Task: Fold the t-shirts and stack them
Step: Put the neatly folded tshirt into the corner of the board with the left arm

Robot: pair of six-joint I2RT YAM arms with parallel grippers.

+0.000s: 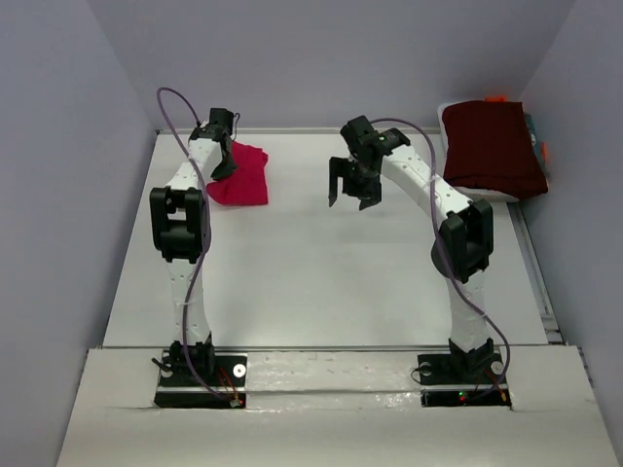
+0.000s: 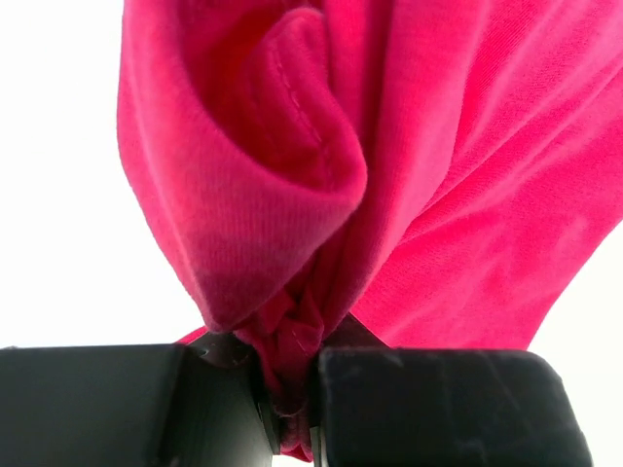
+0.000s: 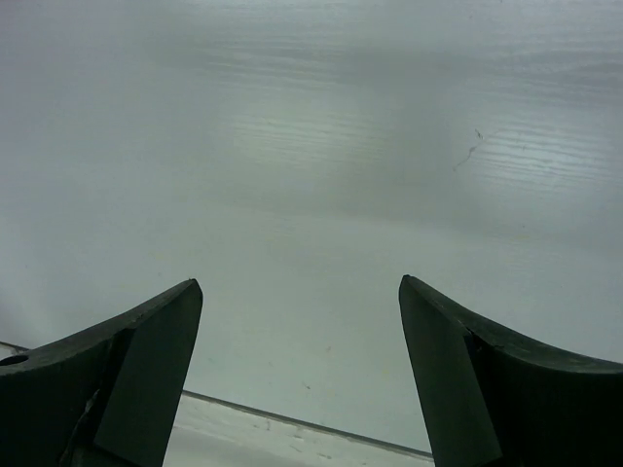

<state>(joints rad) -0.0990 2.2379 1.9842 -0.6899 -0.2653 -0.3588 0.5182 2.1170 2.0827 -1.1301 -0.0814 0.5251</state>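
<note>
Top external view: you have the table (image 1: 321, 282) with one shirt at the far left, a free arm near the middle, and a stack site at the far right.
Left gripper (image 2: 292, 389): clamped tight on a bunched pinch of the crimson-pink t-shirt (image 2: 409, 195); the left wrist view shows several layers and a hemmed edge squeezed between the jaws.
Pink t-shirt, place: far left part of the table, folded small and flat, bunched only where the left gripper pinches it.
Step in hand, as I judge it: moving this folded shirt to the far left corner of the table.
How to do it well: draw the cloth toward the far left corner of the table, and take a single edge instead of a wad, since a multi-layer pinch is likely to drag wrinkles along.
Right gripper (image 3: 300, 292): jaws spread wide, holding nothing, hovering over bare table well apart from the pink shirt; keep it clear of the cloth.
Dark maroon t-shirt (image 1: 492, 146): folded, at the far right corner.
White container (image 1: 496, 194): only its rim shows beneath the maroon shirt, which covers it; you cannot tell what else it holds.
</note>
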